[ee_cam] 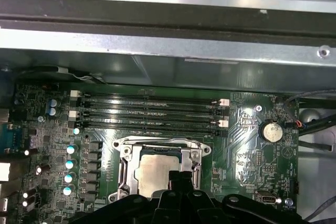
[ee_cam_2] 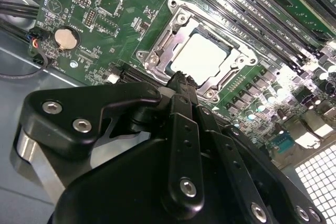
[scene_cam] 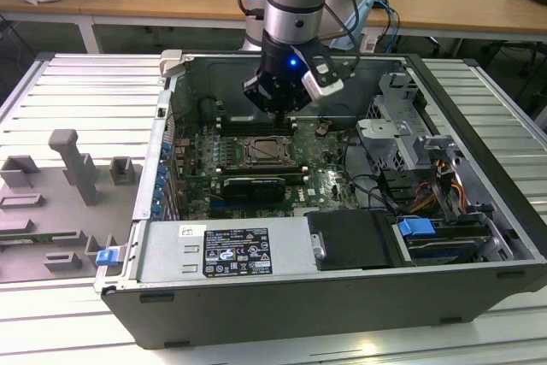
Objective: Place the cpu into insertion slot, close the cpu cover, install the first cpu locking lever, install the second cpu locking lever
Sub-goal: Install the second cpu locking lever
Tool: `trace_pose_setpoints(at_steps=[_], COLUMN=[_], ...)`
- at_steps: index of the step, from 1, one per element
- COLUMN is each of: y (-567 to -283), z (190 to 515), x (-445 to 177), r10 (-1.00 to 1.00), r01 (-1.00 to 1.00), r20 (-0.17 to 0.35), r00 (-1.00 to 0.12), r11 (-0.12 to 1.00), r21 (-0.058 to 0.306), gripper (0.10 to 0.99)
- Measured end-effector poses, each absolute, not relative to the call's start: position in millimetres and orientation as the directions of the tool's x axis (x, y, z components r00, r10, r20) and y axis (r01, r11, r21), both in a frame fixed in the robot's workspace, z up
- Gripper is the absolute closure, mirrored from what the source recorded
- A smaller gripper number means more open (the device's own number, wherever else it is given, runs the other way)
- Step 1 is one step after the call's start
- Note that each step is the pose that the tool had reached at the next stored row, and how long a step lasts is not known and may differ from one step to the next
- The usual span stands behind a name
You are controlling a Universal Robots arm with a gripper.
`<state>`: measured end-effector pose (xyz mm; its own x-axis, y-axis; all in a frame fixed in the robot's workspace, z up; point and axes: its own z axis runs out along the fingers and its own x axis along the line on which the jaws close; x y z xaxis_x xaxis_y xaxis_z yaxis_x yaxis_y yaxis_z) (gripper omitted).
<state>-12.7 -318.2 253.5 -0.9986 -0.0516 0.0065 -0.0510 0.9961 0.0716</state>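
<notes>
Inside the open computer case (scene_cam: 359, 297), the arm's hand (scene_cam: 278, 113) hangs over the green motherboard (scene_cam: 329, 185), directly above the insertion slot (scene_cam: 259, 153).

**Position of parts**
- The cpu (ee_cam_2: 207, 56) lies flat in the insertion slot. Its pale metal top shows squarely through the window of the cpu cover (ee_cam_2: 157, 51).
- In both wrist views the cover appears to lie down around the chip, not raised.
- The memory slots (ee_cam: 152, 111) run alongside the socket, just beside it.

**State of the hand**
- In the first wrist view the hand (ee_cam: 180, 176) is clenched, tips together, with nothing seen between them.
- In the second wrist view its tips (ee_cam_2: 180, 77) stand at the edge of the cover frame, on the side away from the memory slots. Contact with the frame cannot be confirmed.

**Step in hand (judgement)**
Placement appears complete and the cover appears closed. The work stands at the locking levers. Whether either lever is latched cannot be told.

**Requirements of this step**
- Bear on the lever wire alone, not on the chip top.
- Keep clear of the small components near the socket.
- Press steadily; a slip could scrape the board.
</notes>
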Motion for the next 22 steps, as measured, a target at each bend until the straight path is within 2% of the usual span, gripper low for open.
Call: trace_pose_setpoints(at_steps=[22], y=[-331], z=[254], x=[-13], r10=[-0.052], r01=[-0.051], r20=[0.007], r00=[-0.999], r11=[0.996], r21=[0.072], gripper=[0.980])
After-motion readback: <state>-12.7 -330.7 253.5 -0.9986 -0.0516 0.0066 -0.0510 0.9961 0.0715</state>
